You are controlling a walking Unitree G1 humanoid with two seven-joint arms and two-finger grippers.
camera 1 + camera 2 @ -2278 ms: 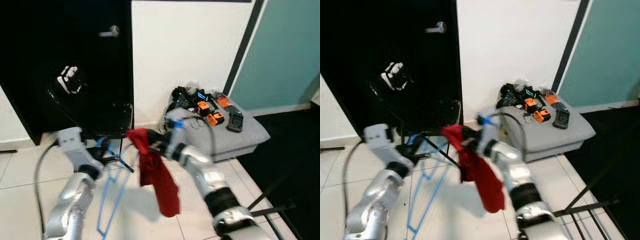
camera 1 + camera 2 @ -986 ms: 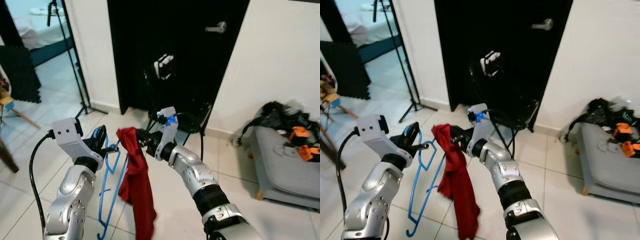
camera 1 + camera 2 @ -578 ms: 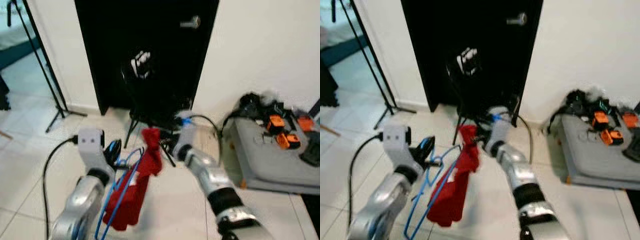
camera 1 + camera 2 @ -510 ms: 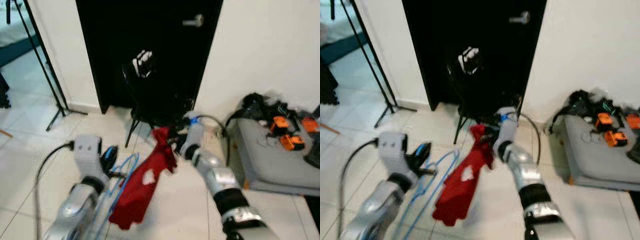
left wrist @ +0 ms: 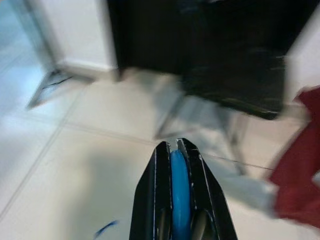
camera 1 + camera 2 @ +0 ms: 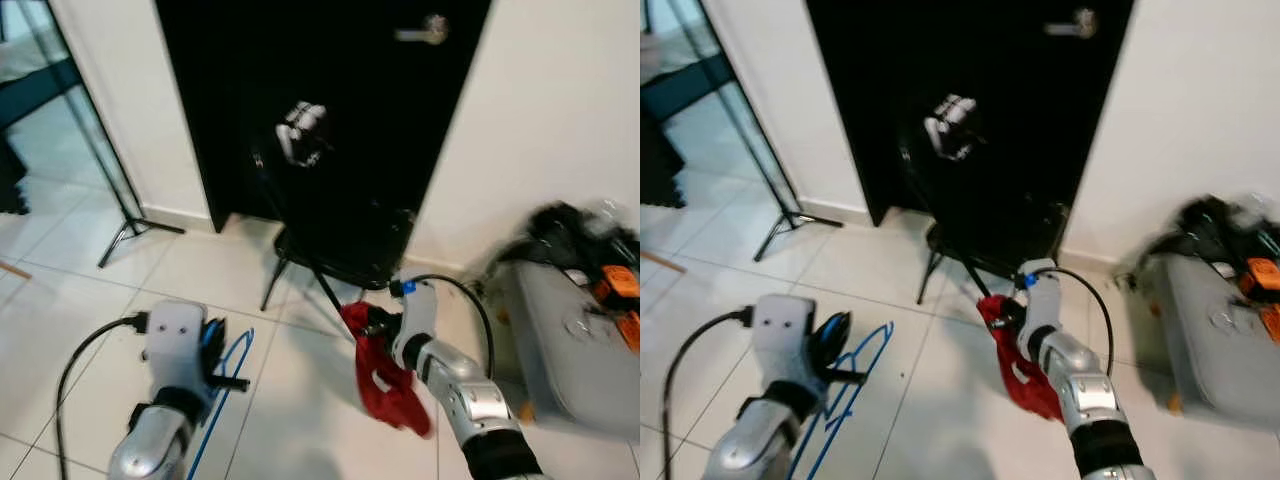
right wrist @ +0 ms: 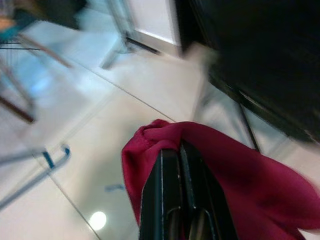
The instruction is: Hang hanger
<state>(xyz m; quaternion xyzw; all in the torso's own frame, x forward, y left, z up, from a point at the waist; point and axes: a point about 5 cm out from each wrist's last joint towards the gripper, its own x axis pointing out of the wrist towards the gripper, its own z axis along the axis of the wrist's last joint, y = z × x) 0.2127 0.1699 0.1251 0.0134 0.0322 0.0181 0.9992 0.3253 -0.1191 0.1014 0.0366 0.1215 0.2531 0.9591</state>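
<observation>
The blue hanger (image 6: 845, 395) hangs low over the tiled floor (image 6: 290, 420), clamped in the left claw (image 5: 180, 155). The right claw (image 7: 179, 150) is clamped on a red cloth (image 6: 385, 385), held apart from the hanger, just before a black chair (image 6: 340, 250).

Both silver arms are bent forward, low over the tiled floor (image 6: 80, 290). Left gripper (image 6: 236, 383) sits left of and well apart from the black chair (image 6: 340, 250), fingers (image 5: 161, 165) pinched tight on the blue hanger (image 5: 180, 185). Right gripper (image 6: 1002, 312) is just in front of the chair's legs, fingers (image 7: 167, 170) clamped together on bunched red cloth (image 7: 225, 165), wrist angled toward the left arm
</observation>
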